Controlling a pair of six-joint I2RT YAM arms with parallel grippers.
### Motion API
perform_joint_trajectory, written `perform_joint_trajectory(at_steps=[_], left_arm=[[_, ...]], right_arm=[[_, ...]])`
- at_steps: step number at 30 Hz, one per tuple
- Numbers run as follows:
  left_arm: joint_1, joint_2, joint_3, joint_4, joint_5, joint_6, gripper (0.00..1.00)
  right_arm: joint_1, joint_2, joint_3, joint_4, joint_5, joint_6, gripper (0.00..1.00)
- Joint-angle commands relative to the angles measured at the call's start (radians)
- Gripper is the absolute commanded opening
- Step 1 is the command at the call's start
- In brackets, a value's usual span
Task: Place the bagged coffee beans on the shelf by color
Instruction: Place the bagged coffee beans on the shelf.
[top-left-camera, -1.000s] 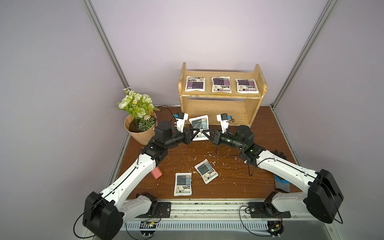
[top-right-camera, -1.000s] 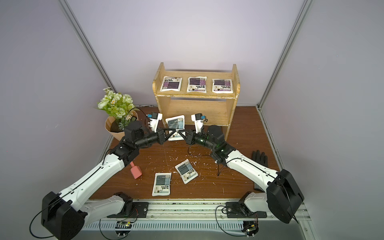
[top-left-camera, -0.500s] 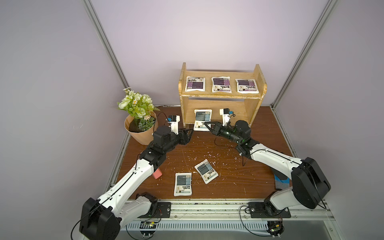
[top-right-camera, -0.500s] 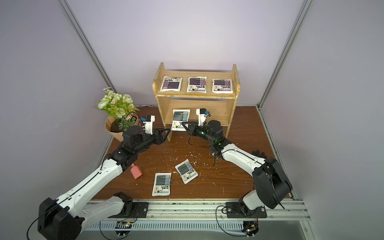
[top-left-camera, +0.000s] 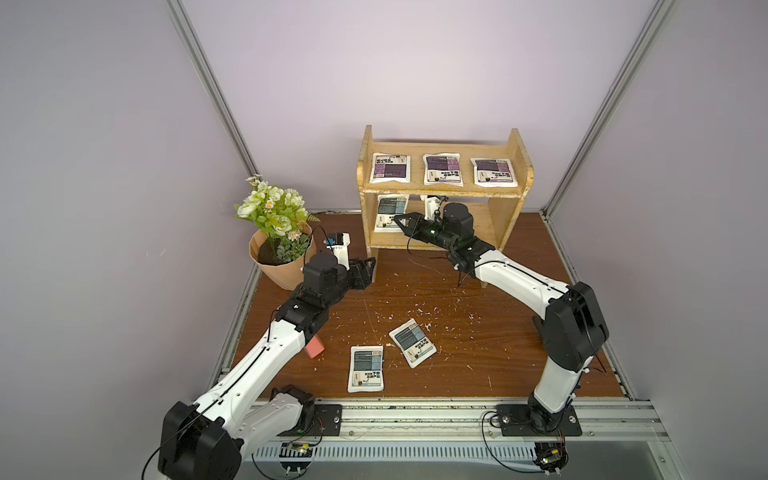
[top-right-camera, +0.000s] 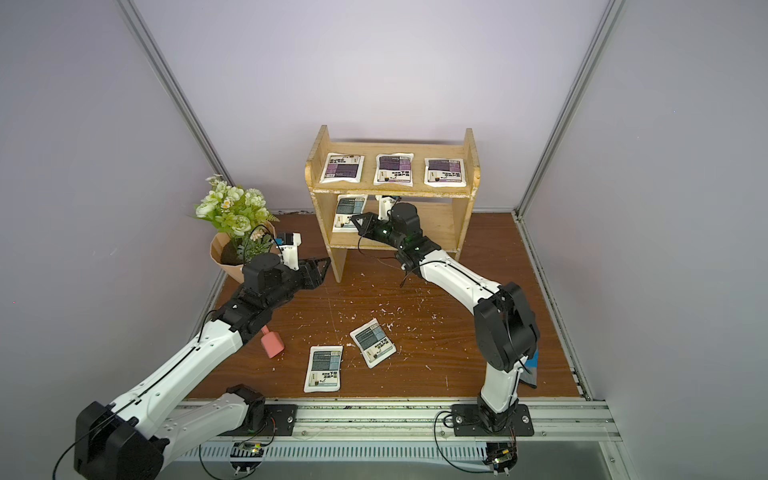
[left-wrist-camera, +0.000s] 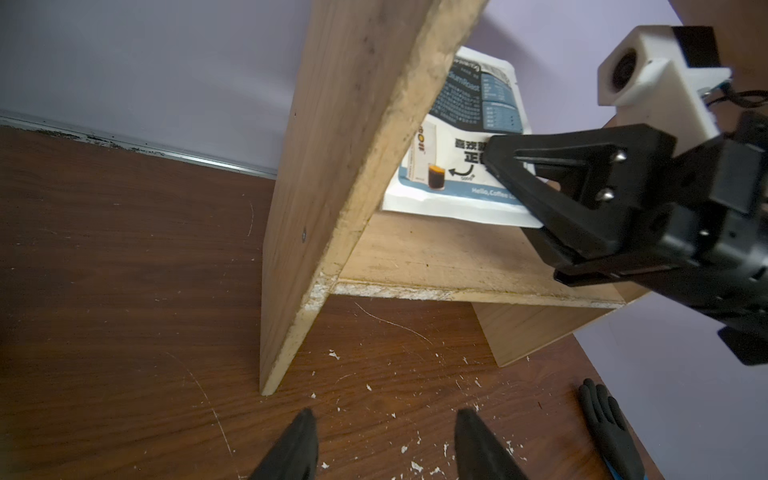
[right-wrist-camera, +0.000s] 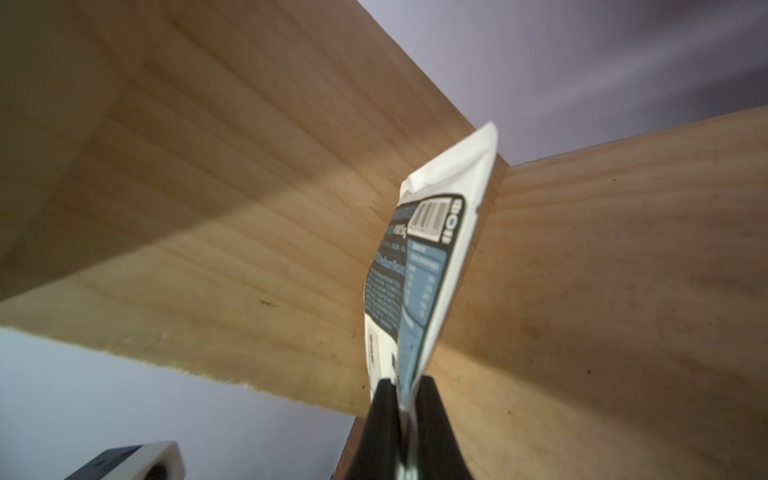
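Our left gripper (top-left-camera: 371, 267) has let go and drawn back toward the flower pot (top-left-camera: 277, 266), jaws spread and empty. The blue bag (top-left-camera: 390, 211) has passed to our right gripper (top-left-camera: 400, 219), which pinches its edge and holds it tilted at the left end of the shelf's (top-left-camera: 440, 192) lower tier. We judge release comes next, and two blue bags (top-left-camera: 366, 369) wait on the table (top-left-camera: 478, 353).

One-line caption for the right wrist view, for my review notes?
Right gripper shut on a grey-blue coffee pouch, held edge-on inside the wooden shelf.
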Motion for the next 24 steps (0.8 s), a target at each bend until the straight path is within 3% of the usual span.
perform_joint_trajectory(at_steps=[1,9,16,24], left_arm=[[0.013,-0.025,-0.001,-0.007,-0.007,0.002,0.56],[0.017,-0.037,-0.013,-0.015,-0.010,-0.007,0.56],[0.021,-0.040,-0.022,-0.001,0.001,-0.017,0.56],[0.023,-0.040,-0.034,0.017,0.019,-0.030,0.56]], right_arm=[[0.007,0.033,0.085,-0.079,0.032,-0.052,0.00],[0.030,0.142,0.269,-0.238,0.057,-0.135,0.05],[0.065,0.163,0.374,-0.373,0.150,-0.236,0.44],[0.088,0.131,0.363,-0.432,0.243,-0.288,0.59]])
